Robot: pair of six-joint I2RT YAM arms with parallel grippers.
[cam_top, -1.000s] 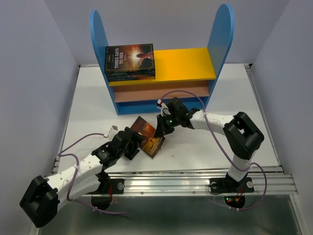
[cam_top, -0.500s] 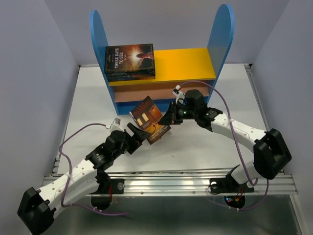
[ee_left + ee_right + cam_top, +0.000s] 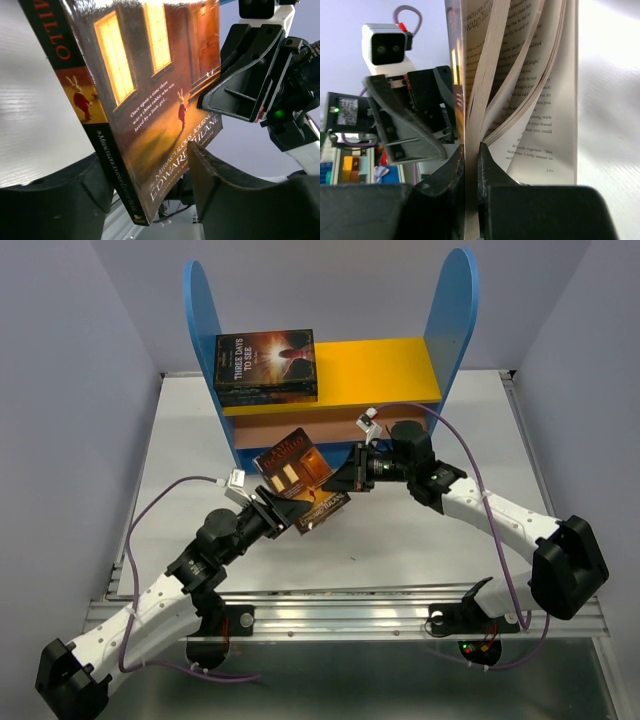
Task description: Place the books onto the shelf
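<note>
Judging by the top view, most of the job looks done: a stack of books (image 3: 265, 367) lies flat at the 9 o'clock end of the yellow top board of the shelf (image 3: 385, 370), top cover up; how many are in it I cannot count; one paperback (image 3: 297, 472) is off the shelf, held in the air above the table (image 3: 180, 460), just in front of the lower boards, between the two arms; no other loose book shows; what is left, I judge, is to carry this one up and set it down; the right gripper (image 3: 471, 150) is pinched tight on the front cover and a few leaves at the fore-edge, while the other pages fan loose; the left gripper (image 3: 147, 185) stands wide astride the book's foot, one finger by the spine and one by the cover; whether they press on it I cannot tell; seen from above, the long axis runs from 11 o'clock to 5 o'clock, head end toward the shelf, spine toward 8 o'clock, picture cover tilted up toward the camera
</note>
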